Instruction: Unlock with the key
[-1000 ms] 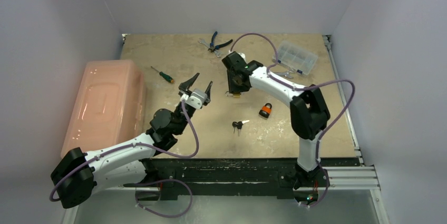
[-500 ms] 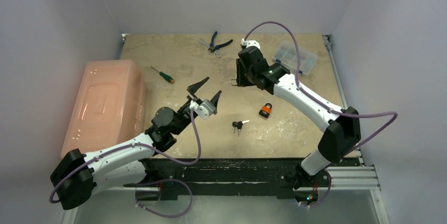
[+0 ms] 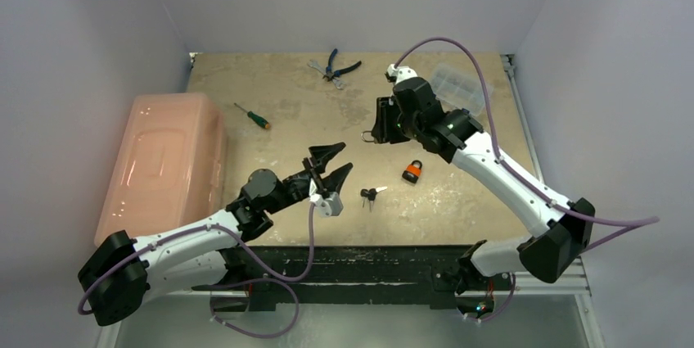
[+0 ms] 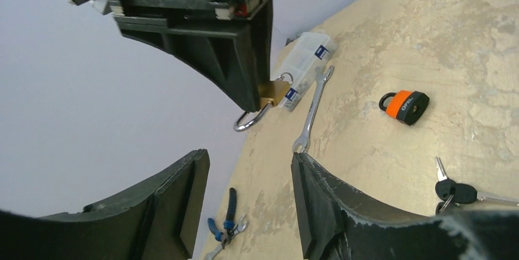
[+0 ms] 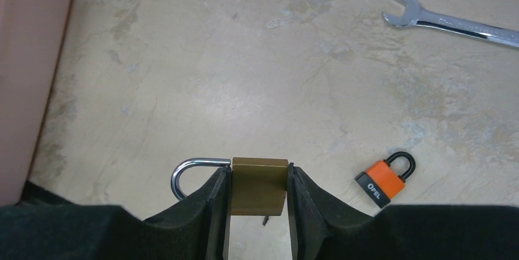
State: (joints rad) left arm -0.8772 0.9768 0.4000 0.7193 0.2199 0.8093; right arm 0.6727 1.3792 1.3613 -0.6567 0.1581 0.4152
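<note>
My right gripper [image 3: 383,128] is shut on a brass padlock [image 5: 258,185] with a silver shackle and holds it on its side above the table. The padlock also shows in the left wrist view [image 4: 272,95]. A bunch of black-headed keys [image 3: 371,194] lies on the table near the front, also seen in the left wrist view [image 4: 456,189]. My left gripper [image 3: 337,161] is open and empty, just left of the keys and pointing toward the held padlock. An orange padlock [image 3: 412,171] lies on the table right of the keys.
A pink box [image 3: 164,160] stands at the left. A green-handled screwdriver [image 3: 250,115] and blue pliers [image 3: 334,65] lie at the back. A clear organizer box [image 3: 462,86] sits at the back right, with a silver wrench [image 5: 453,22] beside it.
My right arm has risen, carrying the brass padlock with it. My left gripper has moved right and nearer, close to the keys, and stays open.
</note>
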